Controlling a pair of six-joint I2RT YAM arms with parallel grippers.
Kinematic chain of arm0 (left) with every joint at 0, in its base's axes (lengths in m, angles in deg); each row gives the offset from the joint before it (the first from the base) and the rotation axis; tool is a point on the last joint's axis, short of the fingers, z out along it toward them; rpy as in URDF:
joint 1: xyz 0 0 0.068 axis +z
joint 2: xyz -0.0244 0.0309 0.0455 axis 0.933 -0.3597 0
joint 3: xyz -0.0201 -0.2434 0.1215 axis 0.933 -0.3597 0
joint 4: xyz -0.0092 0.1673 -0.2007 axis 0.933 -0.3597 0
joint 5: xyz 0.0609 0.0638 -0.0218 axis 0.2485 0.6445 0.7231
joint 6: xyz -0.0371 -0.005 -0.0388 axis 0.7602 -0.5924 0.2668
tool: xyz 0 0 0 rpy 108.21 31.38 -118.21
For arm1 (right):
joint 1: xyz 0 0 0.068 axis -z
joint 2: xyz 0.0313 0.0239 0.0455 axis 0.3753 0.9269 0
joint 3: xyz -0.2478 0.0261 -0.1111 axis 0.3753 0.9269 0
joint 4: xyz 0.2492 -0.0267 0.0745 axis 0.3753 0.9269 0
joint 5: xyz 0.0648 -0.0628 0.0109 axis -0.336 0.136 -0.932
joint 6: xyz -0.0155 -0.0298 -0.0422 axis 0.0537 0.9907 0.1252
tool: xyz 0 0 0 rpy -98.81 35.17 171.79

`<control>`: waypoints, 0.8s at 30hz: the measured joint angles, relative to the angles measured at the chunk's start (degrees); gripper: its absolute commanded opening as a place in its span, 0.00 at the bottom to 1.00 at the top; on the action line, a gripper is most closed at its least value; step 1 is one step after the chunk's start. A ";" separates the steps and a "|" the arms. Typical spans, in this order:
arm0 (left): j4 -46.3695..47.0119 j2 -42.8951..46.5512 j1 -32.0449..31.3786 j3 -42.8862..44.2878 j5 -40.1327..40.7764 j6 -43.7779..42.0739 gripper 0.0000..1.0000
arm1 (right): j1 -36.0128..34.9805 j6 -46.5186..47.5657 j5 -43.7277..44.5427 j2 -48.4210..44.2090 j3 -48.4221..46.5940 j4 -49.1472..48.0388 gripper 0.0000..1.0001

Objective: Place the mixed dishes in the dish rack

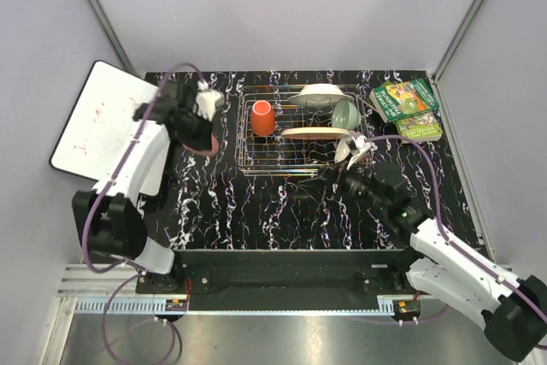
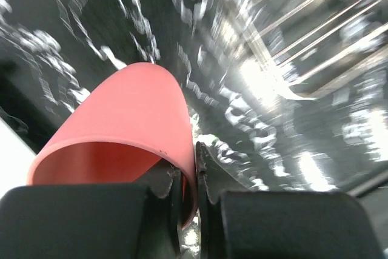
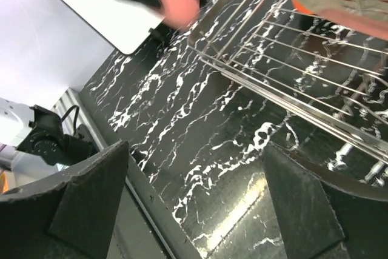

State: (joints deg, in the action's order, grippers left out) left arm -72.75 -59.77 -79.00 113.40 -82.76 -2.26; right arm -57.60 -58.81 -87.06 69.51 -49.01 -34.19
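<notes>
In the top view the left gripper (image 1: 203, 138) sits left of centre, just beside the left end of the dish rack (image 1: 282, 161), and it is clamped on the pink cup (image 1: 206, 150). The left wrist view shows the hold closely: the left gripper (image 2: 195, 156) pinches the wall of the pink cup (image 2: 130, 113), one finger inside the rim and one outside, with the cup tipped on its side and its mouth facing the camera (the background there is too blurred to read).

The rack stands in the upper middle of the black marbled table (image 1: 256, 211). Inside it, an orange mug (image 1: 263, 117) stands mouth-down at the left end, a pale green bowl (image 1: 344, 114) leans at the right end, and a pink plate (image 1: 314, 132) lies across the wires in front of the bowl.

The right gripper (image 1: 357, 158) is at the rack's lower right corner. In its wrist view the right gripper (image 3: 194, 150) has its fingers spread wide with nothing between them, and the dish rack (image 3: 285, 89) crosses the upper right of the frame.

A whiteboard (image 1: 98, 117) lies at the left edge, and green books (image 1: 406, 100) at the upper right
</notes>
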 measured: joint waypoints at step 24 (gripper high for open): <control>-9.92 7.93 7.48 15.04 -65.96 -5.51 0.00 | 0.00 -23.41 -18.91 30.05 -27.47 -28.68 1.00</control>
State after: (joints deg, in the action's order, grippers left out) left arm -82.67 -51.84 -71.53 128.44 -148.73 -7.77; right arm -57.60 -82.22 -105.97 99.57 -76.48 -62.86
